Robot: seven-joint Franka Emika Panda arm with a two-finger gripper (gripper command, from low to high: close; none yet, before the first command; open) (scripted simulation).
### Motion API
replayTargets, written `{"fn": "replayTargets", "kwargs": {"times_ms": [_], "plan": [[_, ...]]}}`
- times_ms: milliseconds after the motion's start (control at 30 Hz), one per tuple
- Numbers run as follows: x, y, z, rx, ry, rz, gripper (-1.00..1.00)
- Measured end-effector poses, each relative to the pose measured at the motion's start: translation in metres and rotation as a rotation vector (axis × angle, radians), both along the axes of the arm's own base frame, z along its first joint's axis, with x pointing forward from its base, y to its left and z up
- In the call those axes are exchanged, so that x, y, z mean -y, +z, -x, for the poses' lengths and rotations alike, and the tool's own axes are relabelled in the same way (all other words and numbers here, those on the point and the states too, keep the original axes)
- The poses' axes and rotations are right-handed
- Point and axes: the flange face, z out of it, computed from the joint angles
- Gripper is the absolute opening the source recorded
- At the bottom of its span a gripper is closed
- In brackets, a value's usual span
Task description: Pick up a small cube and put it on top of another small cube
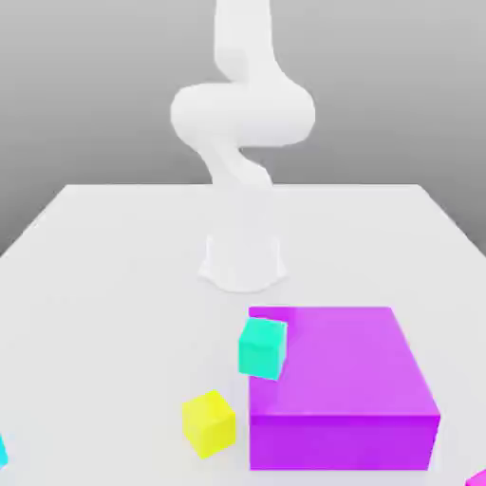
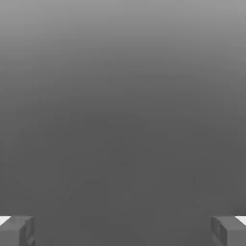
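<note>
At the exterior view's lower left edge a sky-blue sliver (image 1: pixel 2 451) shows on the white table (image 1: pixel 114 285); it looks like a small cube cut off by the frame. In the hand view my gripper (image 2: pixel 123 231) is open. Its two grey fingertips (image 2: pixel 17 231) stand far apart with nothing between them, in front of a plain grey background. The white arm (image 1: pixel 242 114) rises from its base (image 1: pixel 243 261) at the table's middle and leaves the exterior view at the top.
A large purple block (image 1: pixel 342 380) sits at the front, on the exterior view's right. A greener teal cube (image 1: pixel 262 347) overlaps its left top edge, slightly tilted. A yellow cube (image 1: pixel 209 422) lies left of the block. A magenta corner (image 1: pixel 476 477) shows at the lower right.
</note>
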Motion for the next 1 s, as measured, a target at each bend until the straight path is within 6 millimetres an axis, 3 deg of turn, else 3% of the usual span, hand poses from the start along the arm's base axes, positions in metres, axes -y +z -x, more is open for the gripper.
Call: {"fn": "replayTargets", "kwargs": {"times_ms": [267,500,767,1000], "plan": [[0.075,-0.101,-0.084,-0.192,-0.113,-0.116,0.00],[0.144,-0.205,-0.126,-0.348,-0.240,-0.189,0.00],[0.229,-0.335,-0.130,-0.516,-0.416,-0.238,0.00],[0.293,-0.446,-0.101,-0.660,-0.569,-0.241,0.00]]}}
